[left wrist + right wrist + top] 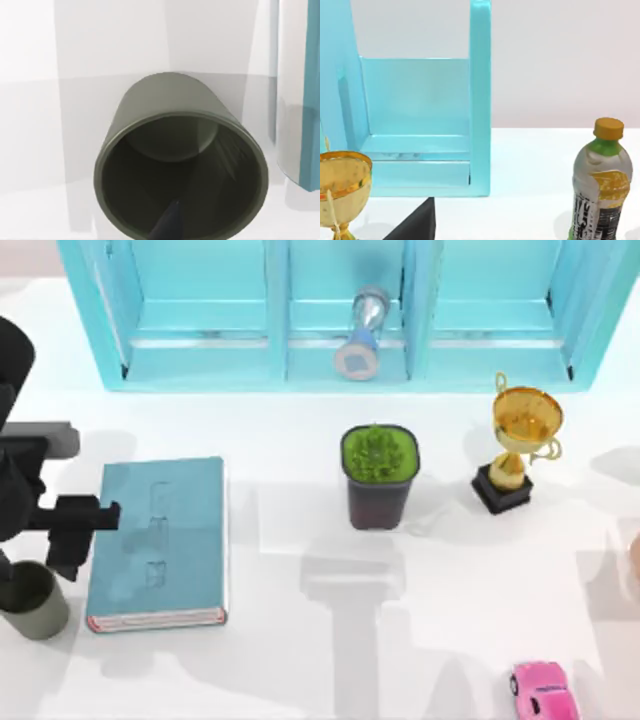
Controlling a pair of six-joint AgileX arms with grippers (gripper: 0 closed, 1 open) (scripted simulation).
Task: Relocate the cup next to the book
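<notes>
1. Since the cup (35, 605) already stands upright on the table (300, 660) at the top view's far left, just beside the book's (160, 540) near left corner, the job looks close to done, in the set-down or let-go stage.
2. The left gripper (70, 540) hangs over the gap between cup and book; in the left wrist view one dark fingertip (167, 225) pokes down inside the cup's mouth. Can't tell whether the fingers are spread or pinching the rim.
3. Next move, prob.: free the rim if it's gripped, then lift straight up w/o tipping the cup or nudging it into the book.
4. Cup: plain grey-olive cylinder, no handle, smooth matte wall, dark inside, slightly wider at the mouth.
5. Book: thick teal hardcover lying flat, faint embossed marks on the cover, white page edges, reddish trim along the near edge.
6. Farther out: a dark pot with a green plant (378, 475), a shiny gold trophy (520, 445) on a black base, a pink toy car (545, 690), a glossy teal shelf (330, 310) at the back.
7. The right wrist view faces the shelf, the trophy and a capped bottle (600, 185); can't tell the right gripper's state.
</notes>
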